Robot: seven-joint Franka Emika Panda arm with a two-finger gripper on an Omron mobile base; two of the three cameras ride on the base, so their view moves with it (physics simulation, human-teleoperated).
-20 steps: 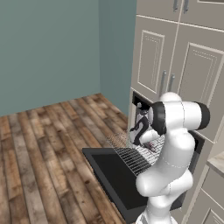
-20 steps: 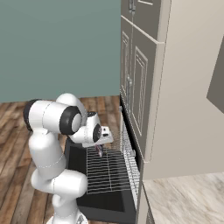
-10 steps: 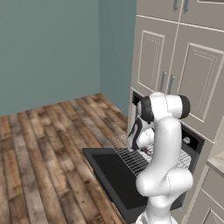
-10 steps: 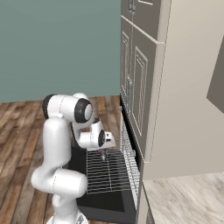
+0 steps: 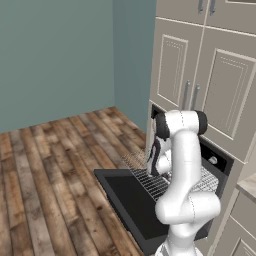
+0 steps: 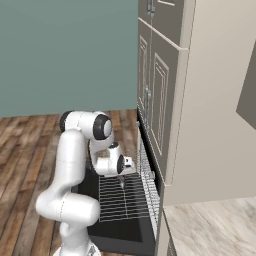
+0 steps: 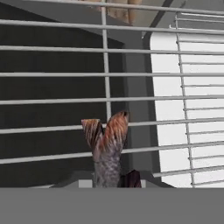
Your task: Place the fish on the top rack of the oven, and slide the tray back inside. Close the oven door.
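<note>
The fish, grey-brown and mottled, hangs tail-down in my gripper, which is shut on it. The silver wire top rack lies just below the tail. The rack is pulled out of the oven over the lowered black oven door. My gripper hovers over the rack's middle with the fish dangling under it. In the left base view the rack juts out above the door, and the arm hides most of my hand.
Beige panelled cabinet doors rise above the oven, whose black control strip carries silver knobs. Wooden floor stretches to the left of the open door. A pale counter sits at the lower right.
The arm has folded more upright and closer to the oven. The hand has come down a little toward the rack, still gripping the fish.
</note>
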